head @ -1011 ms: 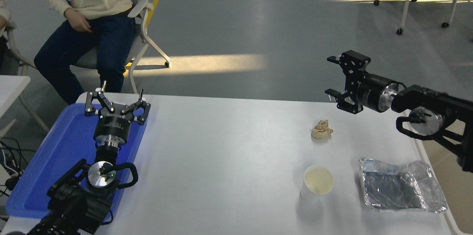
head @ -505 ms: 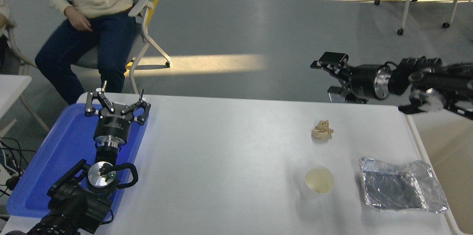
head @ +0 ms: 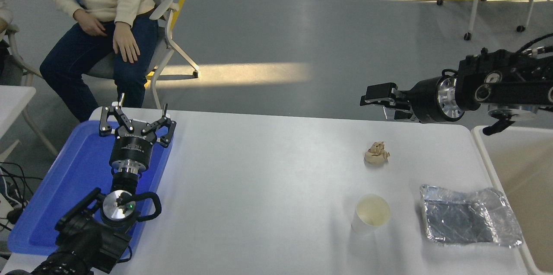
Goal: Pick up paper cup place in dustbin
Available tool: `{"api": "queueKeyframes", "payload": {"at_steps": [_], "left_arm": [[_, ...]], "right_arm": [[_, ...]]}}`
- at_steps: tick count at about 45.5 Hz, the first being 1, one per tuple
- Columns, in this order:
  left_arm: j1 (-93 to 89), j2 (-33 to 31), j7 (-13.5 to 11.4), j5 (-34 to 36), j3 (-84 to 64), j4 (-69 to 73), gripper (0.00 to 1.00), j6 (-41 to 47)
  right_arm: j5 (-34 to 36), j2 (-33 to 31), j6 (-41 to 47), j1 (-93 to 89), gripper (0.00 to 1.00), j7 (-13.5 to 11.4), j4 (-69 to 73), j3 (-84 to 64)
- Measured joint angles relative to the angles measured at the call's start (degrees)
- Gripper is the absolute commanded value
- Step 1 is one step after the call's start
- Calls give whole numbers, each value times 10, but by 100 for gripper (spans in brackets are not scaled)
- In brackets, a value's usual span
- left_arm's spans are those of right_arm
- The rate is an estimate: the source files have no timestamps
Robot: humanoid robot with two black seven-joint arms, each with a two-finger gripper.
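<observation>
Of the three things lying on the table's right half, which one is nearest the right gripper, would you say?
The crumpled paper wad: it lies just below the right gripper, while the paper cup and foil tray sit nearer the camera.

The paper cup [head: 370, 218] stands upright near the table's [head: 259, 188] front edge, beside the foil tray [head: 471, 216]. The right gripper [head: 380, 103] hovers above the far edge, holding nothing.

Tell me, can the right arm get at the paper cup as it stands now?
Probably yes. The right gripper hangs over the table's far edge, and the paper cup stands upright in the open, apart from the paper wad and foil tray.
</observation>
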Motion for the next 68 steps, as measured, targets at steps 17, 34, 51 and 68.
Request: {"api": "queueKeyframes", "payload": {"at_steps": [17, 34, 51, 68], "left_arm": [[0, 0, 0, 0, 0, 0, 100, 0], [0, 0, 0, 0, 0, 0, 100, 0], [0, 0, 1, 0, 0, -1, 100, 0], [0, 0, 1, 0, 0, -1, 100, 0]], "right_arm": [[-5, 58, 68, 94, 100, 1, 78, -90], [16, 68, 186, 167, 100, 1, 112, -113], [90, 70, 255, 194, 100, 0, 117, -108], [60, 74, 249, 185, 100, -1, 117, -108]]}}
